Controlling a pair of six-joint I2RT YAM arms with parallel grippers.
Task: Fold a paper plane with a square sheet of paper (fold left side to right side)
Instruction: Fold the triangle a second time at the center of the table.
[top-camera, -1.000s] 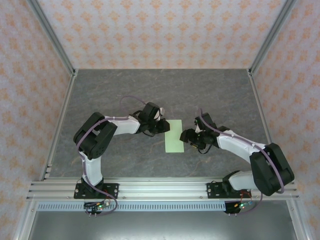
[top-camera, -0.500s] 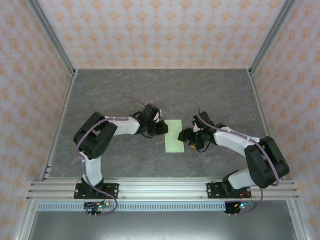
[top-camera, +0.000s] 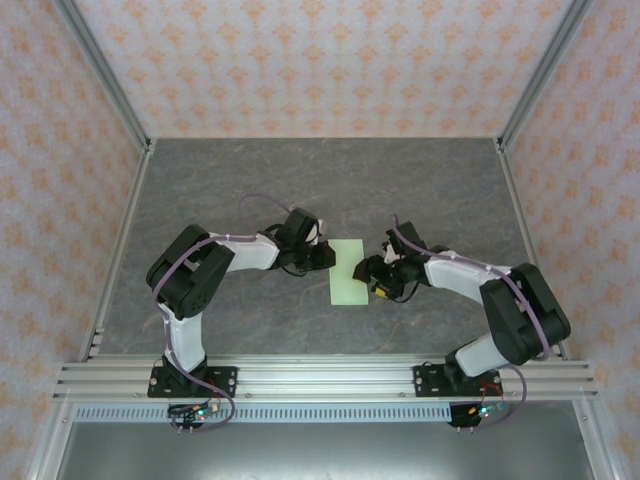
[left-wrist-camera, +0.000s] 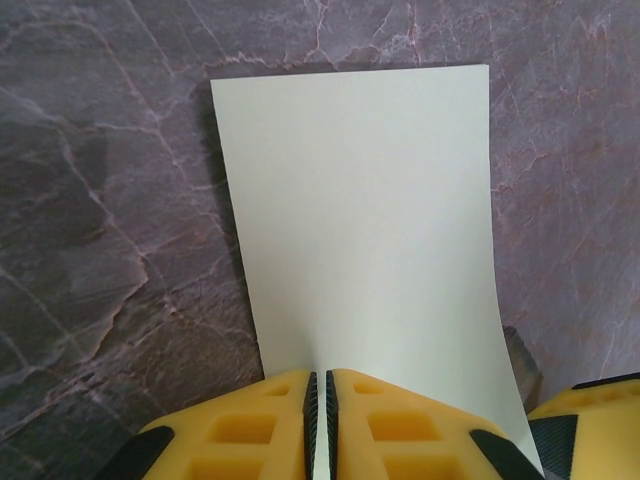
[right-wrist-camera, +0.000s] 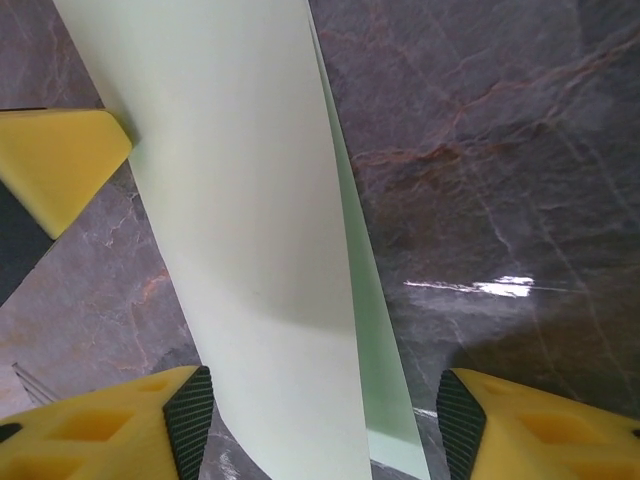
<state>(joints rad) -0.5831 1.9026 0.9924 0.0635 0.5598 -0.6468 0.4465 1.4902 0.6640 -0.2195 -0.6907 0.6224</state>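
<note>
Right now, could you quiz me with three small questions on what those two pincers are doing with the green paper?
1. True or false: the left pincer has its jaws wide apart.
2. The sheet of paper is: A) crumpled into a ball, B) folded over into two layers, C) torn in two.
3. Fill in: the right pincer is ___, with one finger on each side of the paper.
Key: 1 false, it is shut; 2 B; 3 open.
</note>
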